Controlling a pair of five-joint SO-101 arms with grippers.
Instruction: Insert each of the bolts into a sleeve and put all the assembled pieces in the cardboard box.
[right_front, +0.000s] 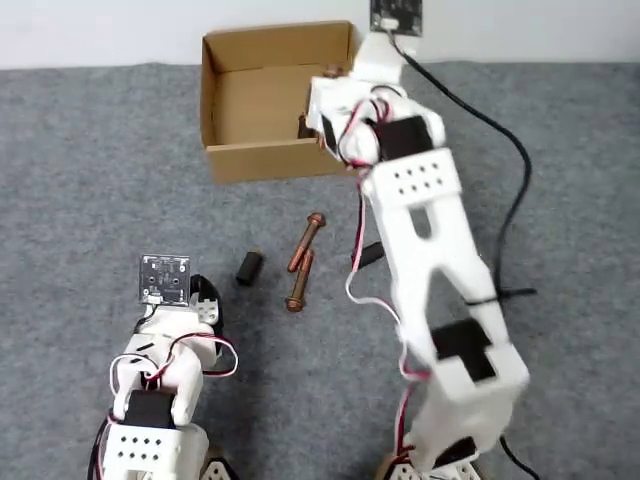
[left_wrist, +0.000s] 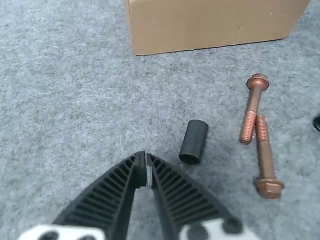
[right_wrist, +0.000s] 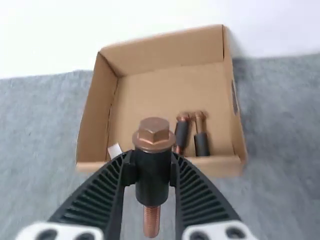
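My right gripper (right_wrist: 150, 175) is shut on an assembled piece (right_wrist: 151, 162), a copper bolt pushed through a black sleeve, held just outside the near wall of the cardboard box (right_wrist: 100, 110). Two assembled pieces (right_wrist: 190, 132) lie inside the box. In the high view the right arm reaches over the box (right_front: 225, 160) at its right side. My left gripper (left_wrist: 146, 167) is shut and empty, low over the carpet, near a loose black sleeve (left_wrist: 194, 141). Two loose copper bolts (left_wrist: 257, 135) lie with their threaded ends side by side, beside that sleeve. In the high view I see the sleeve (right_front: 249, 268) and bolts (right_front: 303, 258).
Grey carpet covers the table. Another black sleeve (right_front: 371, 254) lies partly behind the right arm. A black cable (right_front: 510, 190) runs along the right side. The carpet to the left of the box is open.
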